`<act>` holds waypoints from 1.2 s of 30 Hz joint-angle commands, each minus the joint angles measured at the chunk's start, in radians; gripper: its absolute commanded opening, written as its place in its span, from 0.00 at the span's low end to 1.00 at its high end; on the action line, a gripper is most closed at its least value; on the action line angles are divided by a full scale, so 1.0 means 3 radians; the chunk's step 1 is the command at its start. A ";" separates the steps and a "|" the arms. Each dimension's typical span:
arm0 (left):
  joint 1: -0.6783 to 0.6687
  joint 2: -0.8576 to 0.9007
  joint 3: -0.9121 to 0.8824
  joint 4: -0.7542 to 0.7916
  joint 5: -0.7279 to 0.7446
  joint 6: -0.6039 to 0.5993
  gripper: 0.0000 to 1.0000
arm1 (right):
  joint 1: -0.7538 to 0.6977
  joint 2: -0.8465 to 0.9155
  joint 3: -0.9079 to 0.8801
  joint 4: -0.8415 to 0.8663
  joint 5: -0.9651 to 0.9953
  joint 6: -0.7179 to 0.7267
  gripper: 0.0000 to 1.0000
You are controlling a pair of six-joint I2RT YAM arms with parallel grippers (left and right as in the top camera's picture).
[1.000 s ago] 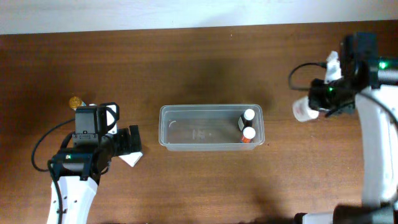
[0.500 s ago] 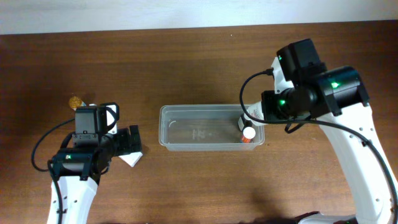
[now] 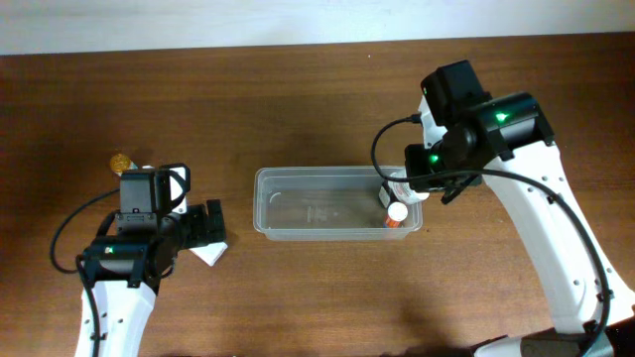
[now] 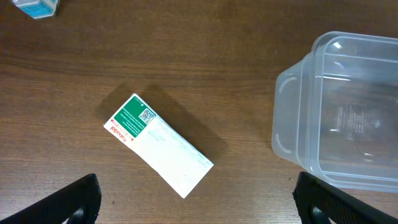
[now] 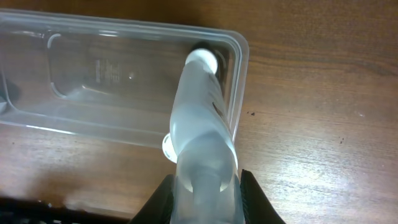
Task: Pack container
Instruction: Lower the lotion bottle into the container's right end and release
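Container [image 3: 317, 210] packing is judged to be close to one item further along than a second ago. The right gripper [image 3: 412, 178] was then well off to the right with a translucent bottle [image 5: 199, 118]. It is now swung in over the container's right end, and only a small further shift is seen against the half-second-old view.

Nearest the robot, the left gripper [image 4: 202, 208] is held well above the table [image 3: 298, 99], its fingers spread wide with nothing between them. No change of place is seen in it across the three overhead views. A white box [image 4: 158, 144] with a green label is left lying flat just ahead of it, left of the container and apart from it, so that item is not yet packed.

The container is set at the middle of the table, long side across. One white-capped bottle [image 3: 397, 212] is seen at its right end. A second, visible beside it a second ago, is now partly hidden by the held bottle.

Farther out, the right wrist is pitched downward and the translucent bottle is clamped between the fingers, its capped end pointed into the container's right end. Whether it touches the container floor cannot be told. Release is judged to be the step in hand. Beyond the left arm, a small orange-topped item [image 3: 121, 161] is left on the table.
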 commanded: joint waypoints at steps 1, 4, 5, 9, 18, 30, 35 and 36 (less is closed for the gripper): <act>0.0011 0.0014 0.0070 0.0005 0.0036 -0.0004 0.99 | 0.0038 0.0066 -0.0271 0.0172 0.0015 0.0029 0.19; 0.0011 0.0014 0.0070 0.0005 0.0036 -0.0004 0.99 | 0.0038 0.0069 -0.0559 0.0340 0.0014 0.0029 0.19; 0.0011 0.0014 0.0070 0.0005 0.0036 -0.0005 0.99 | 0.0038 0.0069 -0.0643 0.0387 0.0013 0.0029 0.19; 0.0011 0.0014 0.0070 0.0005 0.0036 -0.0004 0.99 | 0.0038 0.0069 -0.0832 0.0451 0.0014 0.0029 0.19; 0.0011 0.0014 0.0070 0.0005 0.0036 -0.0005 0.99 | 0.0038 0.0069 -0.0833 0.0525 0.0015 0.0028 0.19; 0.0011 0.0014 0.0070 0.0004 0.0036 -0.0004 1.00 | 0.0038 0.0070 -0.0961 0.0631 0.0015 0.0028 0.31; 0.0011 0.0014 0.0070 0.0004 0.0036 -0.0004 0.99 | 0.0038 0.0070 -0.0985 0.0722 0.0017 0.0017 0.32; 0.0011 0.0014 0.0070 0.0005 0.0036 -0.0005 0.99 | 0.0038 0.0070 -0.0985 0.0739 0.0017 0.0017 0.32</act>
